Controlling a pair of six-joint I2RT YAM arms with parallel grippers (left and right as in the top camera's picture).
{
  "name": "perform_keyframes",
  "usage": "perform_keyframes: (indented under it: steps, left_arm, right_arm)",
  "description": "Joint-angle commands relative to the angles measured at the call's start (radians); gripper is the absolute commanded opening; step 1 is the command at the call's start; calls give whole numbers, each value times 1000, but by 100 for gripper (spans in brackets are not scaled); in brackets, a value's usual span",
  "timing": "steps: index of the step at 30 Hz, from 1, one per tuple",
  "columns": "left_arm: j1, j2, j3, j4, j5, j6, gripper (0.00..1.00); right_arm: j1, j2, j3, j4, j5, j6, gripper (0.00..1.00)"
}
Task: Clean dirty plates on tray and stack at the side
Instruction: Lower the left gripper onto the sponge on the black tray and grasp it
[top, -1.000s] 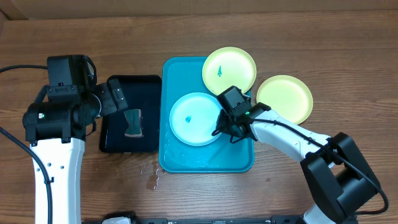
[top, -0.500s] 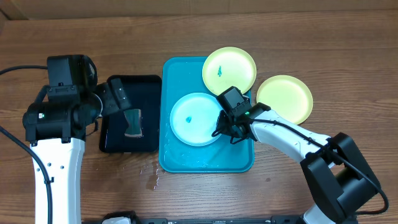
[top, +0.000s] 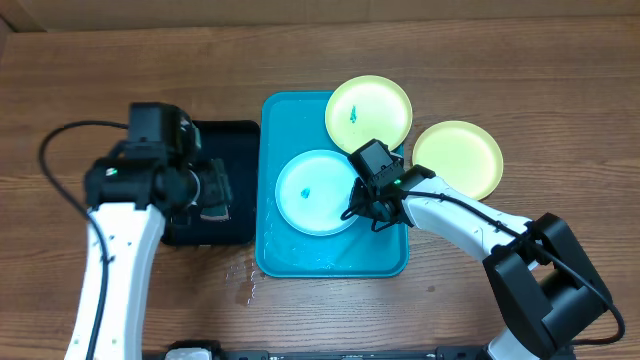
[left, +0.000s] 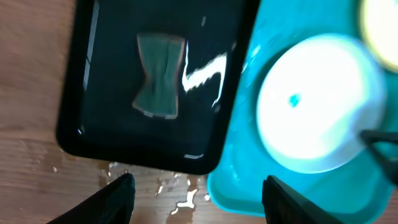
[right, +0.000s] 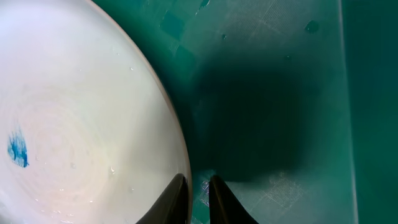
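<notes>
Having swung over the black tray (left: 87, 93), left tool (left: 196, 186) hangs open near the sponge (left: 158, 84); right tool (right: 198, 186) pinches the white plate (top: 312, 190) by its rim, so scrubbing looks imminent.

White links (top: 113, 252), black joints (top: 150, 125), black cable (top: 72, 128); jaws apparently dark.

A robotics lab: robot arms (top: 460, 215) at a wooden table (top: 560, 60).

Turquoise tray (top: 300, 255), smudged white plate (top: 312, 190) inside
</notes>
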Motion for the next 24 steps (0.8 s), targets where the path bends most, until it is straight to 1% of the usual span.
perform_keyframes:
  steps: [1, 4, 8, 12, 17, 20, 24]
  left_arm:
    - [-7, 58, -62, 29, -21, 9, 66]
    - [-7, 114, -71, 52, -23, -14, 63]
    - [-5, 209, -71, 133, -74, -16, 59]
    - [-5, 276, -71, 179, -118, -64, 59]
    - [-5, 352, -71, 219, -180, -111, 57]
    - [-5, 395, -71, 254, -194, -110, 56]
    - [-5, 443, -71, 307, -194, -82, 51]
  right_arm:
    - [-2, 6, 17, -1, 25, -8, 15]
    - [-2, 7, 17, 0, 25, -8, 15]
    - [-2, 7, 17, -1, 25, -8, 15]
    - [-2, 7, 17, -4, 26, -8, 15]
    - [-2, 7, 17, -3, 26, -7, 15]
    - [-2, 7, 17, -1, 26, -7, 15]
    - [-2, 7, 17, 0, 26, -7, 15]
